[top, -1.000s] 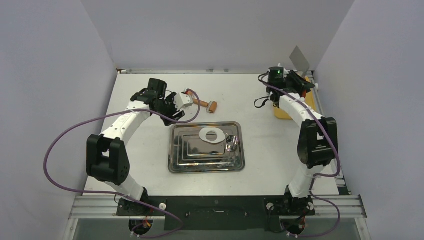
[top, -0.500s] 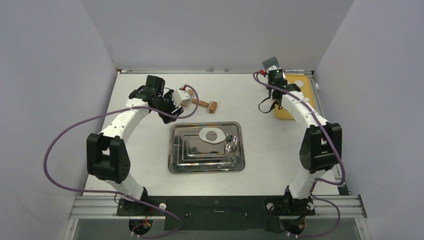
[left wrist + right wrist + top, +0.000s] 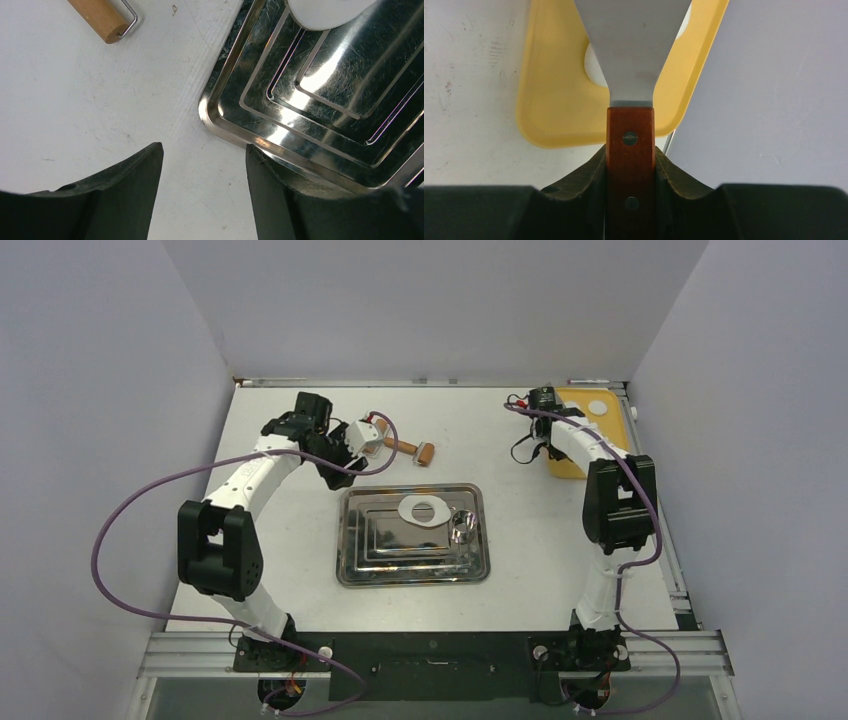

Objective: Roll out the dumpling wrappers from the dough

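Two dumpling wrappers (image 3: 598, 407), small white discs, lie on the yellow board (image 3: 572, 462) at the back right. My right gripper (image 3: 546, 400) is shut on the wooden handle of a spatula (image 3: 630, 135). The spatula's metal blade (image 3: 634, 45) reaches over the board (image 3: 554, 100) and hides most of the wrappers (image 3: 593, 65). The dough (image 3: 425, 510), a white oval sheet with a hole, lies in the steel tray (image 3: 400, 572). My left gripper (image 3: 366, 434) stands open and empty above the table beside the tray's corner (image 3: 215, 120). The rolling pin (image 3: 420, 451) lies just to its right.
A small metal ring cutter (image 3: 463, 525) stands in the tray beside the dough. The enclosure's walls close in the table on the left, back and right. The yellow board sits near the right wall and the table's back edge.
The right arm has swung round and lowered the spatula from upright near the wall to lie over the yellow board. The left arm has shifted only slightly.
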